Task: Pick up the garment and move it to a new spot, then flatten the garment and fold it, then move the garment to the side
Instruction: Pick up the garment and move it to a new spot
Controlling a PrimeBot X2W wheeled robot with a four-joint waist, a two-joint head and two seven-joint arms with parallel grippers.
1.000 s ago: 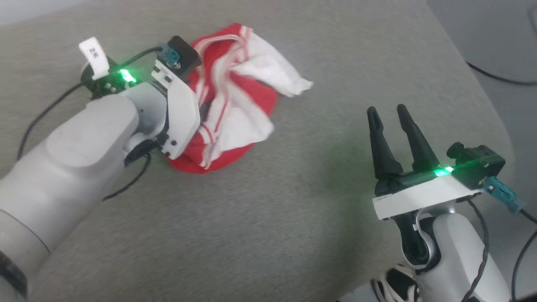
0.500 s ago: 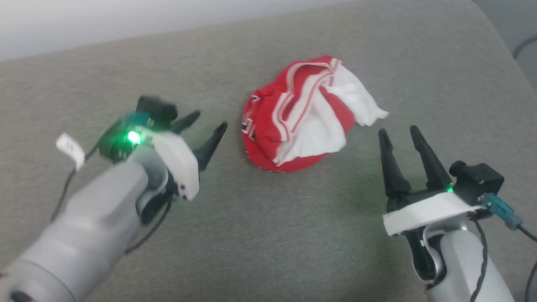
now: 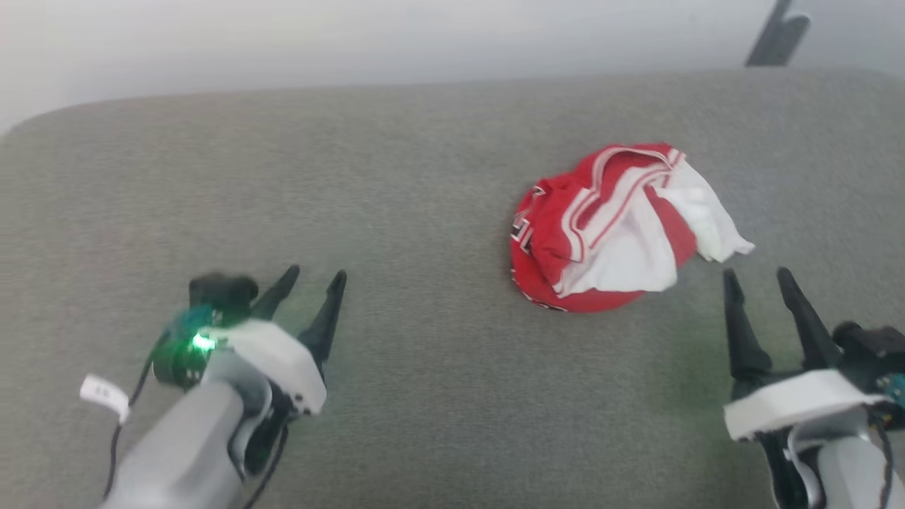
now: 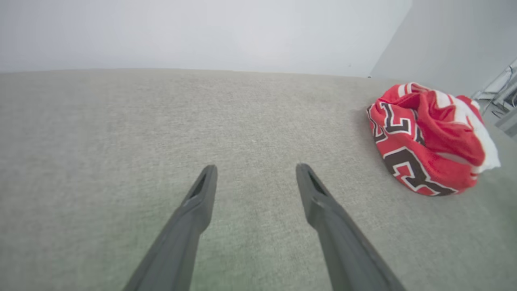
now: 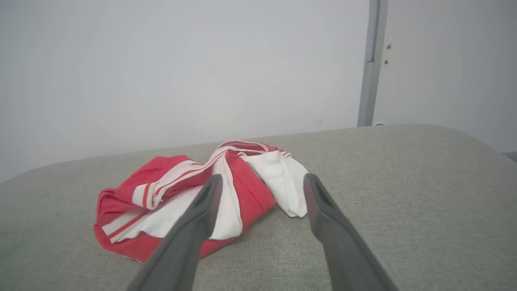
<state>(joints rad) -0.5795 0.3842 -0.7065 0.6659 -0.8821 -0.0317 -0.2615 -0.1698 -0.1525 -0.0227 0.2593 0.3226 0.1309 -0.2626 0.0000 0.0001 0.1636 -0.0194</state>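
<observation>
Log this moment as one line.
garment: crumpled heap on grey surface, unheld | left gripper: open, apart from it | right gripper: open, near it | flattening: not yet done

Your garment (image 4: 438,135) bunched with its black lettering mostly folded out of sight, white tag (image 3: 104,397) behind the left gripper (image 3: 317,272) too blurred for you to read, wrist of the right gripper (image 3: 755,272) cut off by the head view's corner
</observation>
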